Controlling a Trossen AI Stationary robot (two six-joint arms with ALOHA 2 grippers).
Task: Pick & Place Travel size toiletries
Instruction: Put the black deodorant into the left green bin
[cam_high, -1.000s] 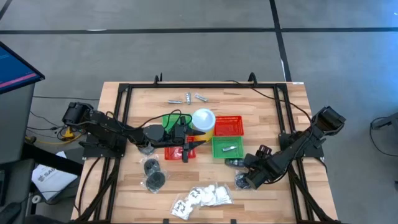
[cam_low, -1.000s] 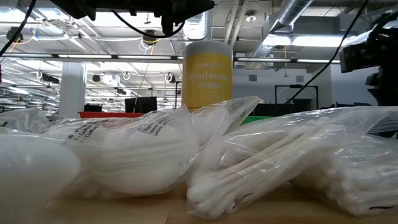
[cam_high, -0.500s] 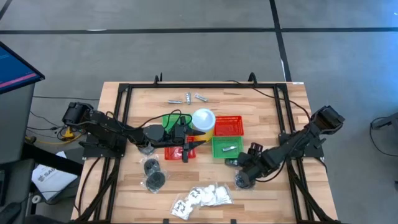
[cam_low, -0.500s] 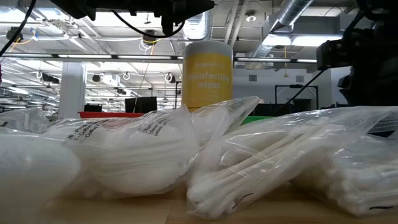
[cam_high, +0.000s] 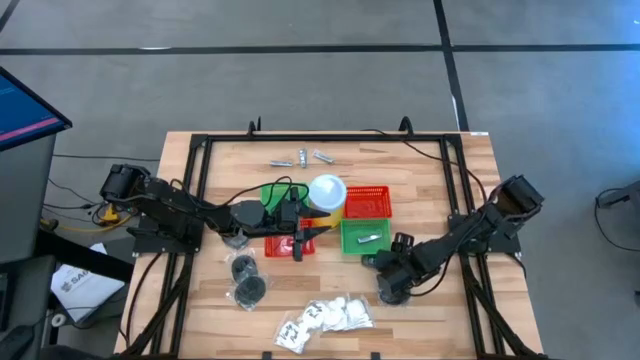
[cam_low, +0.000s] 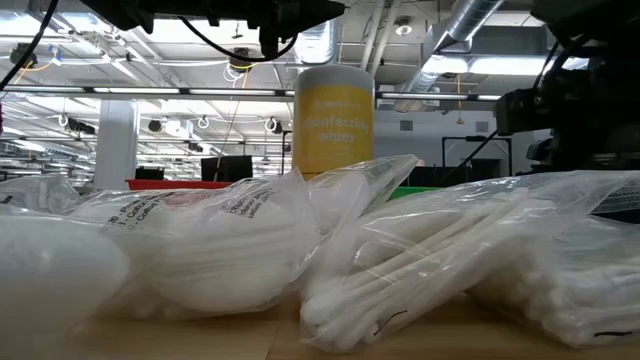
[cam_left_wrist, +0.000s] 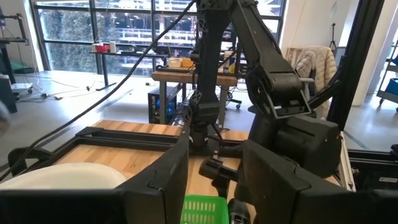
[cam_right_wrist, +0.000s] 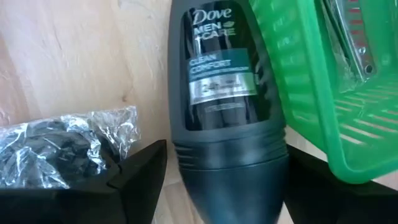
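A dark Dove roll-on deodorant (cam_right_wrist: 227, 93) lies on its side on the table against the green basket's wall (cam_right_wrist: 305, 93). It also shows in the high view (cam_high: 373, 262). My right gripper (cam_right_wrist: 227, 180) is open, with one finger on each side of the deodorant's rounded cap end. It shows in the high view (cam_high: 384, 266) just near-right of the green basket (cam_high: 345, 240). A clear bag of dark pieces (cam_right_wrist: 56, 149) lies beside it. My left gripper (cam_high: 298, 243) is open and empty above a red basket (cam_high: 278, 245). My right gripper's fingers (cam_right_wrist: 140, 171) stand close on either side of the deodorant's cap end (cam_right_wrist: 230, 162), pointing along the bottle. I cannot tell whether they touch it. The deodorant lies flat on the table.
A yellow tub with a white lid (cam_high: 327, 192) stands mid-table between a green basket (cam_high: 272, 192) and a red basket (cam_high: 367, 202). Silvery pieces (cam_high: 300, 157) lie at the far side. Dark bagged pieces (cam_high: 245, 280) and white packets (cam_high: 325, 315) lie at the near side. The packets fill the low view (cam_low: 250, 240).
My right gripper has moved toward the table's left and slightly toward the far edge. It has closed in on the deodorant beside the green basket. The deodorant and the other items have stayed put.
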